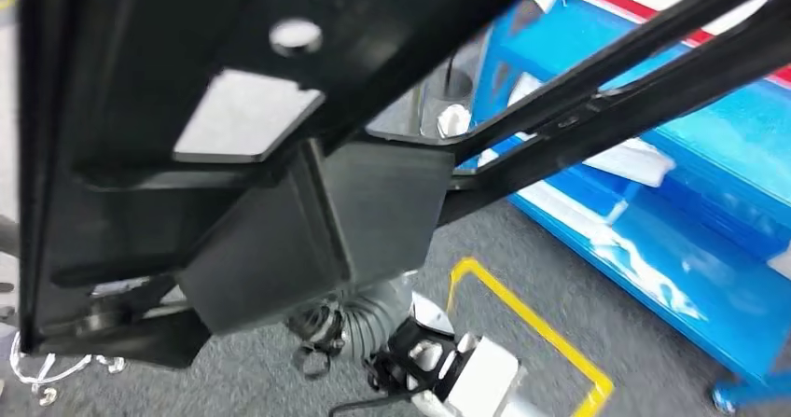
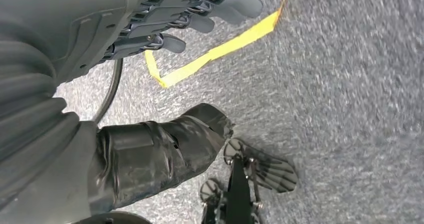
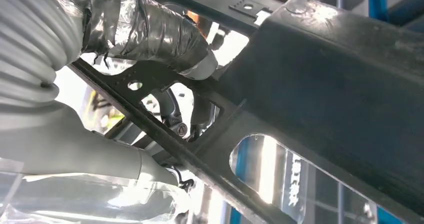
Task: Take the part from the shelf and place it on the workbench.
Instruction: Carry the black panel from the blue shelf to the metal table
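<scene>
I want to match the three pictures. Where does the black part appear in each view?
Head view: the black part fills the upper left and middle, with thin bars running to the upper right.
Left wrist view: not in it; floor with yellow tape.
Right wrist view: it crosses from centre to right, gripped by the right hand.
Shared landmark: the yellow tape, also in the head view.

The left hand [image 2: 165,18] has a grey ribbed cover, dark fingers and a thumb [image 2: 165,151] wrapped in black tape; the right hand [image 3: 100,83] has a silver-taped thumb.
</scene>
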Robot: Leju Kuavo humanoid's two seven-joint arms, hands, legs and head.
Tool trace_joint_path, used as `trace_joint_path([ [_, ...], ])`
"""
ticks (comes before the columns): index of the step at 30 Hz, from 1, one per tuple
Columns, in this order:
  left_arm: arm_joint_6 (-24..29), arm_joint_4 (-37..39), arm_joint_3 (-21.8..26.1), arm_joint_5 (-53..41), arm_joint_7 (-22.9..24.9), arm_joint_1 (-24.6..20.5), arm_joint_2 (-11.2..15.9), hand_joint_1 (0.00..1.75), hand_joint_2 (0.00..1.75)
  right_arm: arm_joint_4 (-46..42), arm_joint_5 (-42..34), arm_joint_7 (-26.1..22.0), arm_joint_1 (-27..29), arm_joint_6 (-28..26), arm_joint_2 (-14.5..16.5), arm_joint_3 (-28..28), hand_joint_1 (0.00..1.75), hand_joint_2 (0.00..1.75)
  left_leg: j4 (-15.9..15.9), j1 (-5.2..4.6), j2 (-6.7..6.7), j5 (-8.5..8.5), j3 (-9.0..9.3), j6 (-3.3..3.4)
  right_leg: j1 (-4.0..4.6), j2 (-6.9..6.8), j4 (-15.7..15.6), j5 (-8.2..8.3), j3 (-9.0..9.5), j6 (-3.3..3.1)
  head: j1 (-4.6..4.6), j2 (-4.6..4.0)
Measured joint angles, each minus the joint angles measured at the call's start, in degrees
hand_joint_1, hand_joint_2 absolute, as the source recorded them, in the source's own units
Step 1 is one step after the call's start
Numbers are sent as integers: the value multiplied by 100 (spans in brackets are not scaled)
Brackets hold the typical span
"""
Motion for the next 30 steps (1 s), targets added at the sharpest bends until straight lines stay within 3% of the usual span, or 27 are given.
trace_joint_path([
  [2,-5,0,1,-4,-31,-13,-1,0,175,8,-12,-1,5,21,-4,4,175,175,-9,-3,-126,-5,11,48,-13,249,740,-327,-372,-12,34,0],
  [3,-9,0,1,-11,-39,-18,-1,0,175,17,-25,0,16,45,-7,4,175,175,-4,-8,-202,-11,11,61,-13,295,1070,-421,-563,-13,40,0],
  [4,-13,0,1,-23,-44,-19,0,0,175,27,-45,2,25,76,-9,6,175,175,5,-13,-283,-18,13,66,-10,317,1232,-407,-681,-12,42,0],
  [5,-19,0,1,-40,-44,-18,0,0,175,36,-72,2,27,114,-10,7,175,175,20,-14,-370,-27,14,64,-13,333,1174,-278,-695,-13,42,0],
  [6,-24,0,1,-56,-42,-17,-1,0,175,43,-110,3,25,161,-10,8,175,175,46,-10,-461,-42,16,53,-21,371,910,-62,-607,-18,43,0],
  [8,-40,0,1,-92,-34,-20,-1,0,175,54,-189,5,9,262,-8,13,175,175,139,-2,-632,-92,-14,2,-53,621,189,300,-324,-31,45,0],
  [10,-64,0,1,-114,-49,-26,4,0,175,68,-244,9,-10,347,-4,22,175,175,213,21,-772,-125,-87,-72,-68,839,-152,369,-177,-35,44,0],
  [12,-101,0,1,-118,-92,-2,12,0,175,78,-260,17,-32,391,0,39,175,175,205,59,-900,-112,-139,-156,-57,791,-176,353,-153,-68,45,0],
  [13,-128,-1,1,-118,-120,17,12,0,175,81,-252,25,-46,399,4,47,175,175,217,67,-866,-113,-151,-187,-56,723,-206,361,-132,-99,45,0],
  [15,-207,-1,-1,-121,-185,18,13,0,175,82,-192,46,-69,381,19,54,175,175,460,47,-562,-236,-280,-233,-72,570,-267,376,-78,-165,10,0],
  [17,-331,0,-2,-173,-278,-18,14,0,175,79,-41,102,-61,281,22,55,175,175,1107,33,-204,-521,-621,-266,-53,398,-285,360,-48,-205,-23,0],
  [19,-492,0,-15,-325,-358,-36,15,0,175,35,192,217,-11,107,-13,55,175,175,1620,37,-96,-667,-912,-283,-37,230,-282,333,-35,-215,-24,0],
  [20,-568,0,-31,-437,-358,-48,15,0,175,-16,317,289,26,10,-41,55,175,175,1608,38,-75,-597,-913,-279,-33,155,-282,317,-23,-210,-24,0],
  [21,-622,1,-58,-561,-316,-80,15,0,175,-95,438,363,64,-85,-80,51,175,175,1378,36,-50,-437,-794,-266,-31,86,-282,300,-3,-200,-25,0],
  [22,-659,1,-96,-691,-231,-143,15,0,175,-197,548,438,102,-178,-129,43,175,175,1005,28,17,-241,-593,-244,-27,15,-282,279,25,-184,-25,0],
  [24,-586,2,-199,-929,62,-384,7,0,175,-434,720,572,180,-329,-244,-8,175,175,367,-39,208,-19,-245,-159,0,-127,-289,237,65,-135,-25,-1],
  [26,-375,1,-324,-1142,446,-671,-37,0,175,-660,856,678,281,-450,-370,-88,175,175,188,-98,250,-22,-165,-67,24,-251,-312,213,102,-74,-22,-1],
  [27,-279,0,-397,-1240,610,-788,-69,0,175,-760,921,727,341,-509,-429,-131,175,175,170,-100,183,-18,-168,-30,29,-301,-330,204,131,-41,-20,0],
  [28,-222,0,-477,-1322,722,-871,-109,0,175,-861,984,772,401,-565,-490,-177,175,175,143,-86,126,-14,-145,5,23,-297,-332,186,158,-4,-18,0],
  [30,-196,0,-632,-1427,735,-987,-203,0,175,-1064,1079,833,495,-630,-608,-264,175,175,76,-59,35,-2,-75,91,14,-63,-116,37,91,47,1,0],
])
